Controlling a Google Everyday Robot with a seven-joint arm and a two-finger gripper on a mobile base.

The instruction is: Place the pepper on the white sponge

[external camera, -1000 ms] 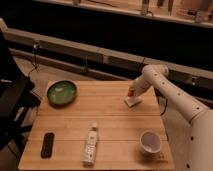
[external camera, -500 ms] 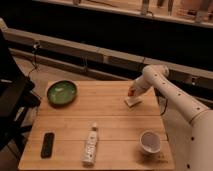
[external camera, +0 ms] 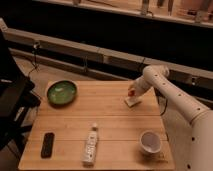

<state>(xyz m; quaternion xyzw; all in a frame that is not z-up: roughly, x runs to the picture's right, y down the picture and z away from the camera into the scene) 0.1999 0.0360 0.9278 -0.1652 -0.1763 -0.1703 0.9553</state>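
Red-orange and very small, the pepper (external camera: 131, 92) shows as a rounded spot at the tip of the gripper (external camera: 131, 93), directly above the white sponge (external camera: 132, 101). It is not possible to tell how the gripper holds it, or if the pepper already touches the sponge. The sponge is a flat pale pad lying on the wooden table (external camera: 110, 125), near the far edge and toward the right side. The white arm (external camera: 170, 95) comes in from the right, bending over the right edge of the table down to the sponge. A green plate (external camera: 62, 92) sits near the far left corner, well apart from the sponge. Along the near edge there are 3 things: a black remote (external camera: 47, 144) on the left, a white bottle (external camera: 90, 145) lying flat near the middle, and a white cup (external camera: 150, 142) upright on the right. Between the sponge and these 3 things the wood is bare.
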